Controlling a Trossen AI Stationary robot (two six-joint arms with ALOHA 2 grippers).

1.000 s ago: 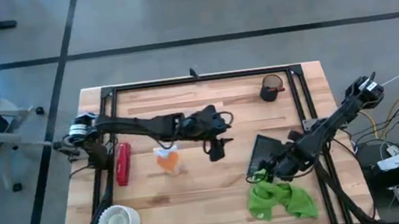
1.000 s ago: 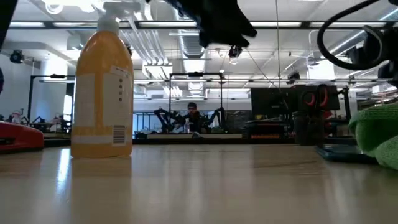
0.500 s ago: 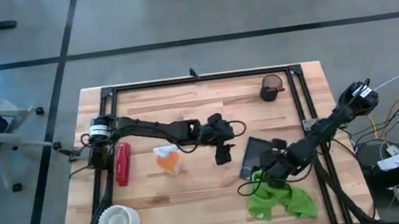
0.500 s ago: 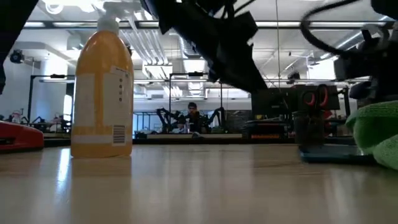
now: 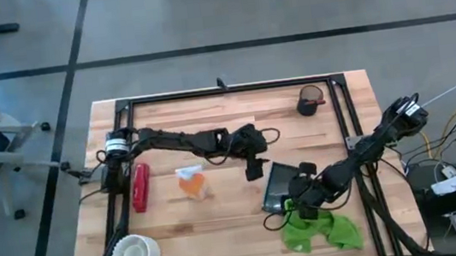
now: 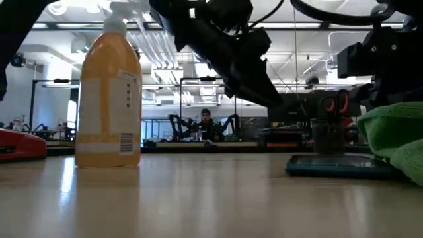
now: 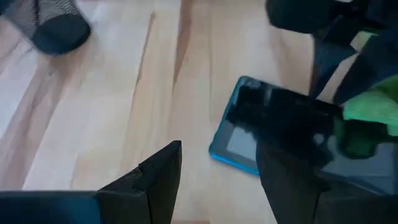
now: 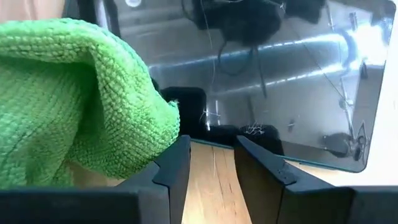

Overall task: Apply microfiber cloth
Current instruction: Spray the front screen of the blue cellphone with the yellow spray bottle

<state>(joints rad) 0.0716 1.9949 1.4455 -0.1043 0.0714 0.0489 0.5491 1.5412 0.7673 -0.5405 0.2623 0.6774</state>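
The microfiber cloth (image 5: 319, 230) is bunched at the table's near right, touching the tablet (image 5: 276, 186). The right gripper (image 8: 211, 163) is narrowly parted beside it, gripping nothing. The left gripper (image 7: 217, 180) is spread beside the tablet. No writing is readable.

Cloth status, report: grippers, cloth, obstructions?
Left gripper open, hovering beside tablet. Right gripper at tablet's near edge, beside microfiber cloth; not gripping it. Cloth bunched, overlapping tablet's edge.
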